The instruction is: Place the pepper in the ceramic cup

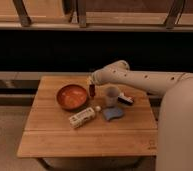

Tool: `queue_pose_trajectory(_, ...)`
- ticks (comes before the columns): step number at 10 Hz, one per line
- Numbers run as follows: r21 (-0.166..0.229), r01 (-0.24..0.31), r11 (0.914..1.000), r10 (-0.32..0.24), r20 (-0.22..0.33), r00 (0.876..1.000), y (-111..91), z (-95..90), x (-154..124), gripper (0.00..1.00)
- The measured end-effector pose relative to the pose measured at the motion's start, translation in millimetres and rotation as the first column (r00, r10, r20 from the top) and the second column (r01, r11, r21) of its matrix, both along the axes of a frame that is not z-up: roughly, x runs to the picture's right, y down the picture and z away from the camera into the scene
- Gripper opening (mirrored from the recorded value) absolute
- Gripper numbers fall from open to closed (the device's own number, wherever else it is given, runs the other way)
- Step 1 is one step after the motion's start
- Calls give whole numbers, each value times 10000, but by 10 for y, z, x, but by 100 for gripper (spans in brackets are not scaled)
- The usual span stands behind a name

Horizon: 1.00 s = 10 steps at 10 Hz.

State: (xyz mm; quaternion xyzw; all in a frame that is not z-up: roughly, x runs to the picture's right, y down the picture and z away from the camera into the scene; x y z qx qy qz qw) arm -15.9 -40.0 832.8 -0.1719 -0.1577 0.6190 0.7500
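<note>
The dark red pepper (92, 91) hangs upright just under my gripper (92, 85), between the bowl and the cup, well above the table. The gripper is shut on the pepper's upper end. The whitish ceramic cup (111, 96) stands upright on the table just right of the pepper, a short gap away. My pale arm (140, 80) reaches in from the right, over the area behind the cup.
A wide orange-red bowl (72, 97) sits left of the pepper. A pale labelled bottle (84, 116) lies in front of it. A blue object (113, 113) lies in front of the cup and a dark object (126, 99) to its right, all on the wooden table (55, 140).
</note>
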Motion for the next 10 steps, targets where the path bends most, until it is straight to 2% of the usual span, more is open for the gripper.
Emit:
queue_pose_trajectory(2,818,-70,9966,98,-345,9994,47,-162,410,0)
queue_pose_trajectory(4,1542,-365,9874,458,-569,9973,-82,-265,786,0)
queue_pose_trajectory(6,2064,-630,9764,759,-556,9956,-302,-338,931,0)
queue_pose_trajectory(8,2424,-727,9674,889,-565,9944,-493,-447,991,0)
queue_pose_trajectory(9,2563,-678,9642,860,-608,9944,-566,-497,1006,0)
queue_pose_trajectory(10,2570,-561,9648,771,-727,9944,-580,-486,1029,0)
